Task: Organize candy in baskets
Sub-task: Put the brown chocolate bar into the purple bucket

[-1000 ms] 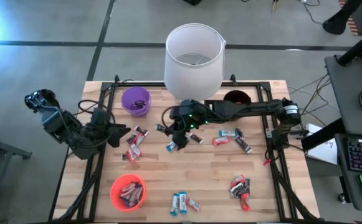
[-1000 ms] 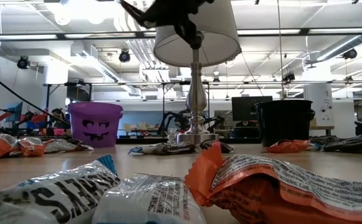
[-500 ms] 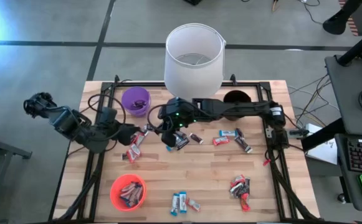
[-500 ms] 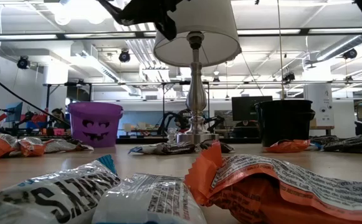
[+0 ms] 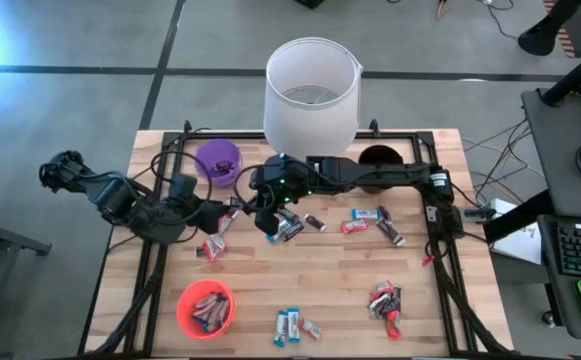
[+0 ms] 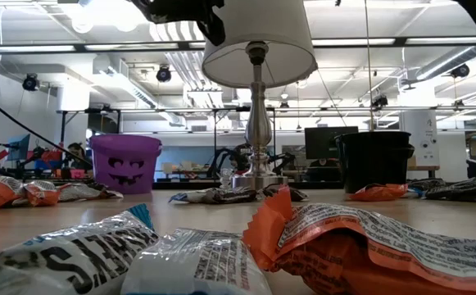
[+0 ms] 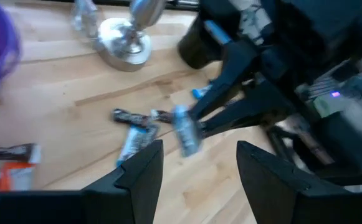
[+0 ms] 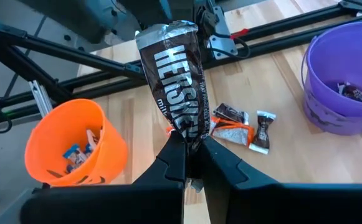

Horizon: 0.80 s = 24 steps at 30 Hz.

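My right gripper [image 8: 190, 148] is shut on a dark brown candy bar [image 8: 176, 78] with white letters. It hovers over the table's middle [image 5: 268, 220], in front of the lamp. My left gripper [image 7: 196, 168] stands open just left of it [image 5: 225, 212], with nothing between its fingers, facing the held bar [image 7: 187, 134]. The purple basket [image 5: 217, 160] stands at the far left, the black basket [image 5: 378, 157] at the far right, and the orange basket [image 5: 205, 307] near the front left, with candy inside. Loose candy [image 5: 213, 238] lies flat on the wood. My right gripper pinches one end of the candy bar [image 8: 190, 132] between its two fingers. The fingers slant down from the table's right side. The bar runs on beyond the fingertips, in line with them. It is lifted clear of the table.
A big white lampshade [image 5: 310, 90] on a metal base [image 7: 126, 46] stands at the far middle. More candy lies right of centre [image 5: 370, 218], at the near right [image 5: 385, 300] and at the near middle [image 5: 290, 325]. Black frame rails [image 5: 440, 260] run along the table's sides.
My right gripper has risen and gone toward the table's left edge, carrying the candy bar clear of the table. My left gripper has moved toward the table's right, closer to the right gripper, and stays open.
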### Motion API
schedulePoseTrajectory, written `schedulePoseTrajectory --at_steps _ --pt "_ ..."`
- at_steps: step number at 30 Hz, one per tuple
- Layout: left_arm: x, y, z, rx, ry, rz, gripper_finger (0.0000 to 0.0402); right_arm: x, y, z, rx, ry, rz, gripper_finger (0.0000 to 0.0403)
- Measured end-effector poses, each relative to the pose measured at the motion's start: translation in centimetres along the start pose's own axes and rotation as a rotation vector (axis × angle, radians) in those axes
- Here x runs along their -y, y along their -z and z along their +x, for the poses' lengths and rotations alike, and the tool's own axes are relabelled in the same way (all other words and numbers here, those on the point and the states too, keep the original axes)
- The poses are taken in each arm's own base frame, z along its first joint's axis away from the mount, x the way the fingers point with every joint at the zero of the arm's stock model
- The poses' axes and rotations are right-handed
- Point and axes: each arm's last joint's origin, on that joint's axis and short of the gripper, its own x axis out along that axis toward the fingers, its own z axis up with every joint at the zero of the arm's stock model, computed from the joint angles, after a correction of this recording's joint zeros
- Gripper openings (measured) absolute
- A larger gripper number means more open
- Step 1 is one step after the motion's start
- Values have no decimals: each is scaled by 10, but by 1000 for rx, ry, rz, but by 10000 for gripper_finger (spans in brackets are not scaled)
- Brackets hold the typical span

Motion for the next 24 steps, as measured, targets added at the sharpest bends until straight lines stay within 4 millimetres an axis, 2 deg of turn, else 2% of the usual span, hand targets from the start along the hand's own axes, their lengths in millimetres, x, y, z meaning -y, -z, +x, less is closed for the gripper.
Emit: schedulePoseTrajectory --at_steps 10,17,24 --pt "5 -9 16 -24 -5 21 185 -8 1 1 8 -18 -11 13" --pt "6 -8 22 -75 -13 49 185 -7 1 1 1 -16 -13 13" --pt "7 -6 24 -97 -12 116 154 -6 4 1 -27 -8 -22 13"
